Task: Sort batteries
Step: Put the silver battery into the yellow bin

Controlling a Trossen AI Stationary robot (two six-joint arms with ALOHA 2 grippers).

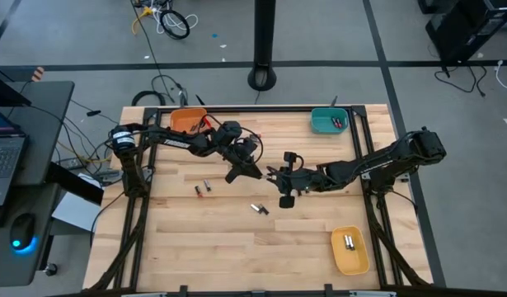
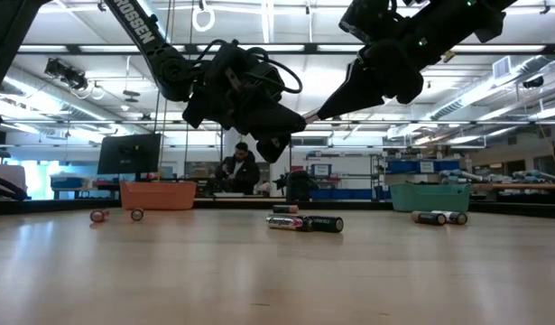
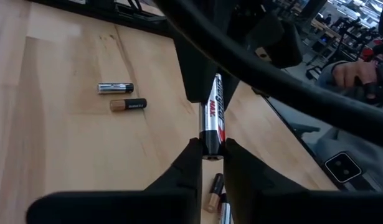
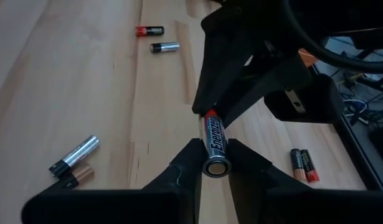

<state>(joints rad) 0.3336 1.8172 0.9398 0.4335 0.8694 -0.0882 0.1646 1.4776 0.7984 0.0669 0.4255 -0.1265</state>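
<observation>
Above table centre: one silver-and-black cylindrical battery (image 4: 215,147) held in the air, gripped at both ends.
Left gripper (image 1: 255,171): fingers pinching one end of that battery.
Right gripper (image 1: 274,174): fingers pinching the other end.
Loose batteries (image 1: 204,189): scattered on the pale wooden table (image 1: 220,239).
Teal plastic bin (image 1: 328,120): far right corner, cells inside.

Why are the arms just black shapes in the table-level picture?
Low view: ceiling lights shine from behind, so the left arm and right arm show dark. Right wrist view: the battery, pinched in mid-air by the right gripper and left gripper, glints at its metal end.
</observation>
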